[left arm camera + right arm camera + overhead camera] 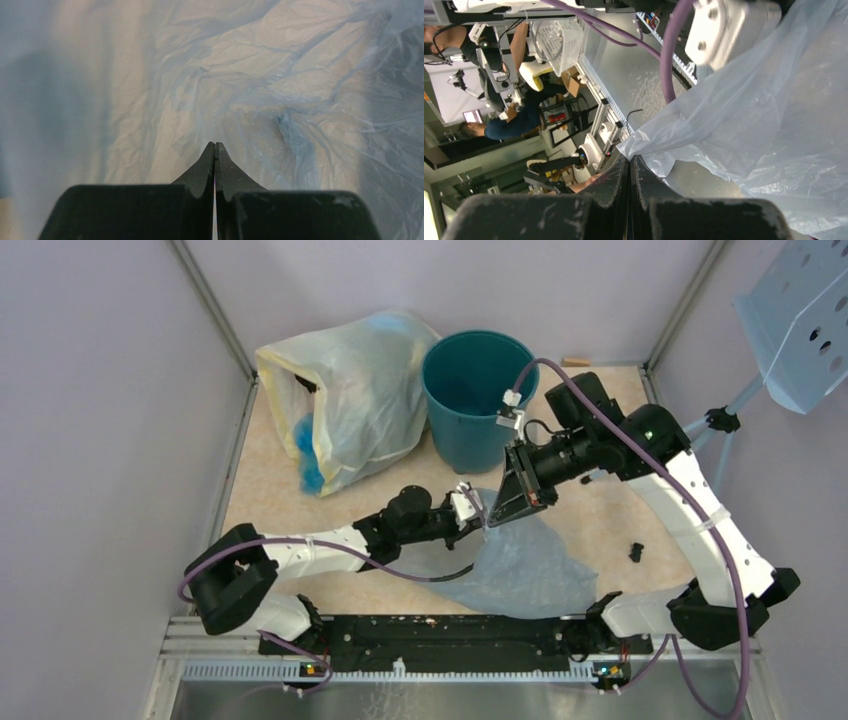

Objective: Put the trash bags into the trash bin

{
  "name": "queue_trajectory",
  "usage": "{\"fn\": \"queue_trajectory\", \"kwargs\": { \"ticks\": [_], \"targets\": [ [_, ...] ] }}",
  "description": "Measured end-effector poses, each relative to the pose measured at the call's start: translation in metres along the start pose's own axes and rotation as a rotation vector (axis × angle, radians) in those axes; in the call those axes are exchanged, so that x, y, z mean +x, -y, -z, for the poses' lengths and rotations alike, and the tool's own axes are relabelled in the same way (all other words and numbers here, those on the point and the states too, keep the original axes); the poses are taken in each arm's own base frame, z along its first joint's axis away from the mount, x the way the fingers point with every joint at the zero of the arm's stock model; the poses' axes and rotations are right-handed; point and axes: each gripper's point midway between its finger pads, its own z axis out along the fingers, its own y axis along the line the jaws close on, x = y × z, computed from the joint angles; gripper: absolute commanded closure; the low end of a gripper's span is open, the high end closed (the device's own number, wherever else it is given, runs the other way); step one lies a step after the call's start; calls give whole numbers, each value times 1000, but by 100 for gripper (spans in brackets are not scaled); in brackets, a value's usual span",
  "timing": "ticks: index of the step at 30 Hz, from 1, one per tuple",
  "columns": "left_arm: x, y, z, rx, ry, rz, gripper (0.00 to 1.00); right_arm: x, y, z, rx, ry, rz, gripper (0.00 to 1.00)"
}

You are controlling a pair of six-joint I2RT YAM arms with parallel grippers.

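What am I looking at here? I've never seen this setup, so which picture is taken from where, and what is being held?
These are two robot arms bolted at the near edge of a table, each ending in a two-finger gripper. The wide picture looks down from above; the other two come from a camera on each wrist. On the table stand a teal bin and a yellowish bag with blue items inside. A pale-blue liner bag lies in front, one end lifted. The right gripper is shut on that bag's edge. The left gripper is shut too, close to the film; whether it pinches any is unclear.
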Motion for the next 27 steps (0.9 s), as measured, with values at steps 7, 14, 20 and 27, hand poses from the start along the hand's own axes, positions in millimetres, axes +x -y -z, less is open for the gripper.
{"fn": "queue_trajectory", "kwargs": {
  "ticks": [7, 14, 20, 27],
  "targets": [
    [5, 8, -5, -55, -47, -39, 100, -15, -9, 3, -15, 29, 1, 100],
    [4, 17, -2, -49, -60, -57, 100, -35, 7, 14, 25, 112, -56, 100],
    [5, 32, -2, 4, -79, -64, 100, -40, -3, 13, -31, 110, -50, 100],
    [-22, 45, -36, 122, -51, -37, 100, -49, -22, 12, -135, 119, -42, 100]
  ]
}}
